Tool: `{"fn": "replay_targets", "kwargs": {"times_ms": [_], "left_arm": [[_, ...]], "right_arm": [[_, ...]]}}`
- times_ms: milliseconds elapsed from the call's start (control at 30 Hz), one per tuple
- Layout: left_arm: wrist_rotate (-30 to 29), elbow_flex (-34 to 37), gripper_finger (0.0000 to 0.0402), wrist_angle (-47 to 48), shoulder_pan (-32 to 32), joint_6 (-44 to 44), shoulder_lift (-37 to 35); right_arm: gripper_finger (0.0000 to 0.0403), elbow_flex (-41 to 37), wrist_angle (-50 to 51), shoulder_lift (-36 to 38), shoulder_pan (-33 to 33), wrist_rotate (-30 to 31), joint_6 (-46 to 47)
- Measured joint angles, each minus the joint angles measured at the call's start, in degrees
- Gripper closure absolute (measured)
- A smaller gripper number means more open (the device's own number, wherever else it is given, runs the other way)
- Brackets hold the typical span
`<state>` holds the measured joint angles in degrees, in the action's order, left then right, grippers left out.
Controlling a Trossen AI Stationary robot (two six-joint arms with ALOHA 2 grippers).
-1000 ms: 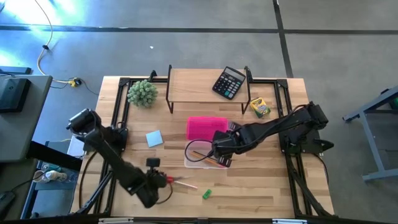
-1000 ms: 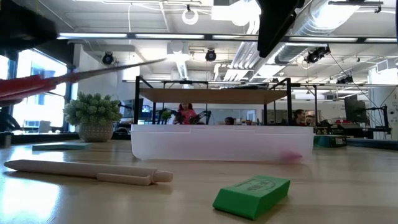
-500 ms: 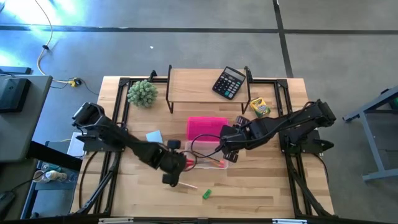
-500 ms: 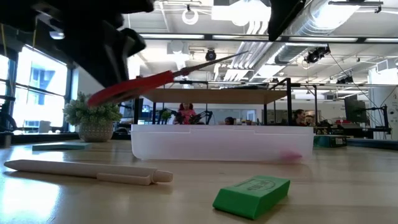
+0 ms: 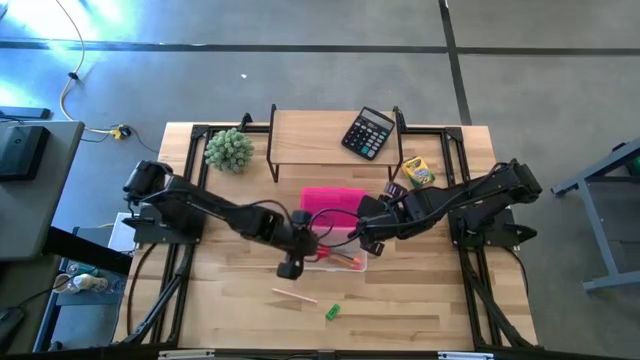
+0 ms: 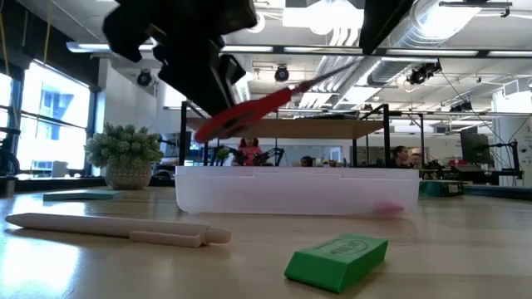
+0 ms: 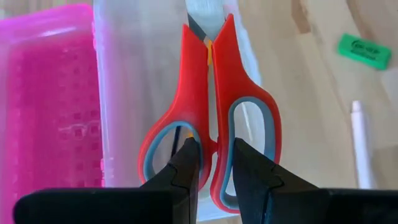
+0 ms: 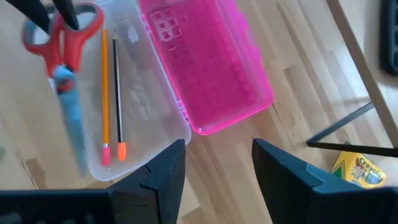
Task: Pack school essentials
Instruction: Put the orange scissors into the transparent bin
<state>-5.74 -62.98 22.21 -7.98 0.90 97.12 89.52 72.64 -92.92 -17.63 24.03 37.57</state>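
Observation:
The red-handled scissors (image 7: 211,112) hang over the clear tray (image 5: 340,262), with my left gripper (image 7: 214,155) shut on their handles. Two thin pencils (image 8: 111,93) lie inside the tray, beside its pink hinged lid (image 5: 333,204). My right gripper (image 8: 217,171) stands open above the tray's far right corner, with nothing between its fingers. A pale pen (image 5: 295,296) and a green eraser (image 5: 332,312) lie on the table nearer the front. The crayon box (image 5: 417,172) lies at the back right. The notepad lies at the left, in front of the plant. My left gripper pinches the scissors where the two handle loops meet (image 7: 212,140). One fingertip (image 7: 189,149) reaches into one loop and the other into the second loop. The fingers slant down from the table's left. The scissors are lifted clear above the tray, blades tilted away from the gripper.
A wooden shelf (image 5: 335,140) at the back carries a black calculator (image 5: 368,132). A fuzzy green plant ball (image 5: 229,148) stands at the back left. Bare wood lies around the pen and the eraser at the front.
My left gripper has swung with the scissors from the table's near left toward the right and far side, and now stands over the clear tray. It has turned on the way. My right gripper has drawn back a little, up and toward the far right.

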Motion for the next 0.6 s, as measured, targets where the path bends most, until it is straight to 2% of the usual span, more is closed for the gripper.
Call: {"fn": "replay_targets", "kwargs": {"times_ms": [233, 467, 600], "left_arm": [[1.7, 0.0, 0.0342, 0.7, 3.1, 0.7, 1.7], [5.1, 0.0, 0.0299, 2.0, 4.3, -1.3, 1.7], [5.1, 0.0, 0.0287, 1.5, 4.3, -1.8, 1.7]], "right_arm": [[0.0226, 0.0, 0.9, 0.0, 0.0, -0.5, 1.6], [0.0226, 0.0, 1.6, 0.0, 0.0, -0.6, 1.5], [0.0226, 0.0, 2.1, 0.0, 0.0, -0.8, 1.5]]}}
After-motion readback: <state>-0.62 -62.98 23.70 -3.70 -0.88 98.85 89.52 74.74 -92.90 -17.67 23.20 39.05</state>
